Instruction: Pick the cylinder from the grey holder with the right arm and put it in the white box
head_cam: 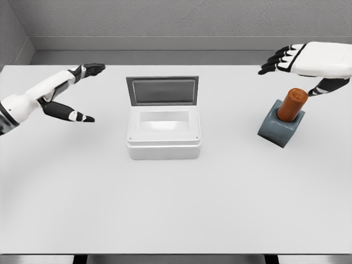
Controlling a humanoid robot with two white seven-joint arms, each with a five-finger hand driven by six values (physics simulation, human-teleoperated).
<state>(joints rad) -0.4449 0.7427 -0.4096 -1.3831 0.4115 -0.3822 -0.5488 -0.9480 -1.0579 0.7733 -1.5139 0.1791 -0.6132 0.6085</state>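
the left hand (69, 91) hangs over the left part of the white table (176, 209), fingers spread and holding nothing, thumb pointing toward the middle. it is well apart from everything else.

in the middle stands the white box (163, 135), its grey-lined lid (162, 91) standing upright at the back edge, the inside open to view and holding nothing. no writing or brand mark can be read on the box or lid.

to the right sits the grey holder (280, 129), tilted slightly, with the orange-brown cylinder (291, 104) seated in it and leaning up and to the right. neither shows any label.

the right hand (308, 63) hovers just above and behind the cylinder's top, fingers stretched out to the left and spread, thumb reaching down close beside the cylinder's upper end. whether the thumb touches it cannot be told. the hand grasps nothing.
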